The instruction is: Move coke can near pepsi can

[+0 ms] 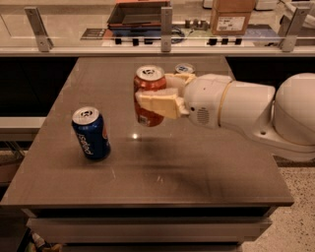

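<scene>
My gripper is shut on the coke can, an orange-red can with a silver top, and holds it upright above the middle of the grey table. The cream fingers wrap the can's front. The pepsi can, dark blue with white lettering and a silver top, stands on the table to the left and a little nearer the front. A can's width of bare table lies between the two. The white arm reaches in from the right.
A slim silver-grey can stands behind the gripper, mostly hidden. A counter with a glass rail, a dark tray and a cardboard box runs along the back. The table drops off at front and sides.
</scene>
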`<state>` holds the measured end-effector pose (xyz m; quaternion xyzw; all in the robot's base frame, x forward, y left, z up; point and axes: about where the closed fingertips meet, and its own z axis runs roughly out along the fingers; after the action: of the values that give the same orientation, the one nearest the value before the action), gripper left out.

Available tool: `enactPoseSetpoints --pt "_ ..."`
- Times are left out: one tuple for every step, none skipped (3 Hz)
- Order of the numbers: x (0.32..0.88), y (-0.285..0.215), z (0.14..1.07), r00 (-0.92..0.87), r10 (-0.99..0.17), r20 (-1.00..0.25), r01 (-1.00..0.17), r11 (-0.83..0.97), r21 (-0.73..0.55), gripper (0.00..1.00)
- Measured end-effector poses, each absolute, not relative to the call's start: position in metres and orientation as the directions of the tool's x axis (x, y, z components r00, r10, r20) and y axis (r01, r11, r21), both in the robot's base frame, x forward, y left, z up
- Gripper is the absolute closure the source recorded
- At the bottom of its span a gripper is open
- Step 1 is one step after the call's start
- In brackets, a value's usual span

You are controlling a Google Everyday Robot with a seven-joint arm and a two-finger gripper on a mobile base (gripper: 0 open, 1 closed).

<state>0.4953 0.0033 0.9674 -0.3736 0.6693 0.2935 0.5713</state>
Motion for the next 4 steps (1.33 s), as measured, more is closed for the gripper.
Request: enactPoseSetpoints --pt "0.478 0.005 0.949 -0.085 -0.164 -0.983 -0.84 0.543 -0.018 1.0" --pt "0.464 0.004 0.931 -0.089 -0.181 -0.979 -0.855 0.518 -0.018 1.0" --pt "0.451 0.008 0.916 -0.084 -0.211 -0.974 -0.875 0.483 -0.028 1.0" --pt "0.44 0.026 0.885 -0.071 -0.241 -0.968 -0.897 0.439 -0.044 1.0"
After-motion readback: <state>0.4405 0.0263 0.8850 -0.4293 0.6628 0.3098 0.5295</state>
